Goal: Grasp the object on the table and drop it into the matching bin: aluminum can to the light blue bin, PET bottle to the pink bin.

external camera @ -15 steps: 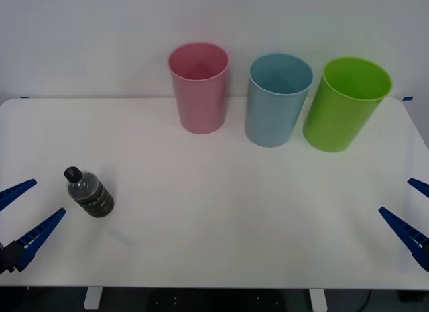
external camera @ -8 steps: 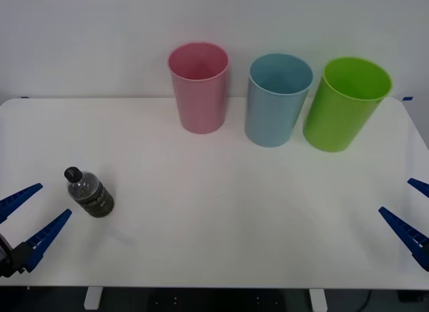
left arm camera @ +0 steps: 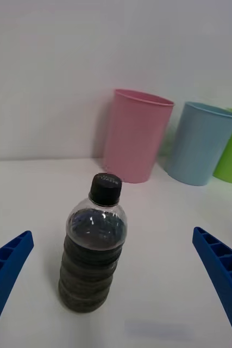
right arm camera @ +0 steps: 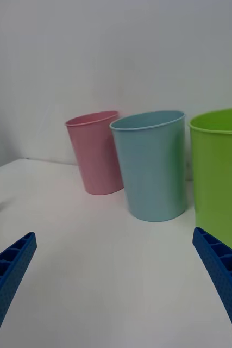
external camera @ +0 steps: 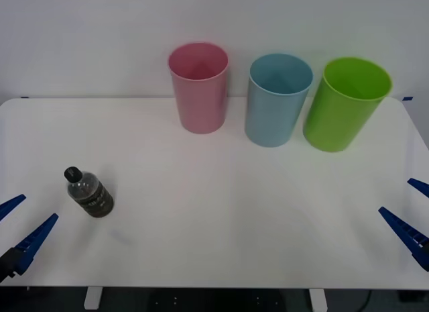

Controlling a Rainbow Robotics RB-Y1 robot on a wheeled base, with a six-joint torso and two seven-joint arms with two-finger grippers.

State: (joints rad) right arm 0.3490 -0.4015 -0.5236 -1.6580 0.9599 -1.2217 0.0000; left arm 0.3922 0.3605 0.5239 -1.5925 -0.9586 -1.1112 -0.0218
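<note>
A small clear PET bottle with a black cap and dark label stands upright on the white table, near its front left. The left wrist view has the bottle straight ahead. My left gripper is open at the table's front left edge, a short way left of the bottle and apart from it. At the back stand the pink bin and, to its right, the light blue bin. My right gripper is open at the front right edge, holding nothing.
A lime green bin stands right of the light blue bin at the back. The right wrist view has the pink bin, light blue bin and green bin in a row ahead. A plain wall rises behind the table.
My left gripper has shifted left and toward the table's front edge, a little farther from the bottle. The bottle, the bins and the right arm have not moved.
</note>
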